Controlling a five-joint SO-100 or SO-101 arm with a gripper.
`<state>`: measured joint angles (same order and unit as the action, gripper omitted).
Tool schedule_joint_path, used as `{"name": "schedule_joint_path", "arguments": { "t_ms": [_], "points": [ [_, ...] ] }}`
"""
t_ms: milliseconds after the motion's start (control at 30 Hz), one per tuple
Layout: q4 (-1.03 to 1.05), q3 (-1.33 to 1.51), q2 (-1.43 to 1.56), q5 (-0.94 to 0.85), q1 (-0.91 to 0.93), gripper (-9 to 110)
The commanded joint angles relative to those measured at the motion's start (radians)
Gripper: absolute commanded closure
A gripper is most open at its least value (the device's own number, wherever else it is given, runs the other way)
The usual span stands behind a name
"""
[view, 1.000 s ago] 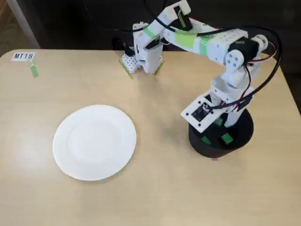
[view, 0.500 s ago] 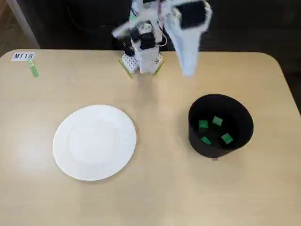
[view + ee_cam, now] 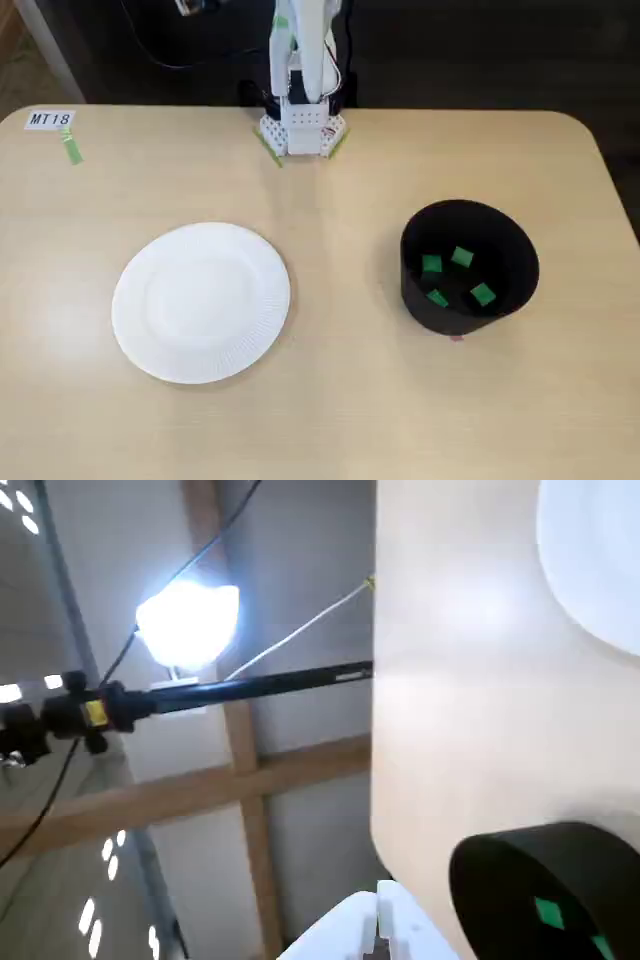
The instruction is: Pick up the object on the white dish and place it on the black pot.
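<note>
Nearest me in the fixed view, the white plate [image 3: 201, 302] sits bare on the left of the table [image 3: 330, 410]. To its right, well apart, stands the black pot [image 3: 468, 268] with four green cubes [image 3: 461, 257] lying loose on its floor; I cannot pick out which one is the task's. Beyond them, at the table's far edge, I see the arm's base [image 3: 302, 125] with green tape beside it, and a label [image 3: 50, 119] at the far left corner. Wrist view: only a white tip of the end effector [image 3: 385, 920] shows, beside the pot [image 3: 540, 870]; it is pressed together.
</note>
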<state>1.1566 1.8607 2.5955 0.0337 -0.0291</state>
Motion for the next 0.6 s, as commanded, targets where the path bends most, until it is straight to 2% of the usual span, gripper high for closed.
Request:
{"name": "schedule_joint_path", "arguments": {
  "t_ms": [0,267,567],
  "points": [
    [-0.107,0.275,0.120,0.015,-0.003,101],
    [-0.244,0.778,0.413,0.032,-0.012,101],
    [-0.201,1.095,0.735,0.034,0.006,101]
  ]
}}
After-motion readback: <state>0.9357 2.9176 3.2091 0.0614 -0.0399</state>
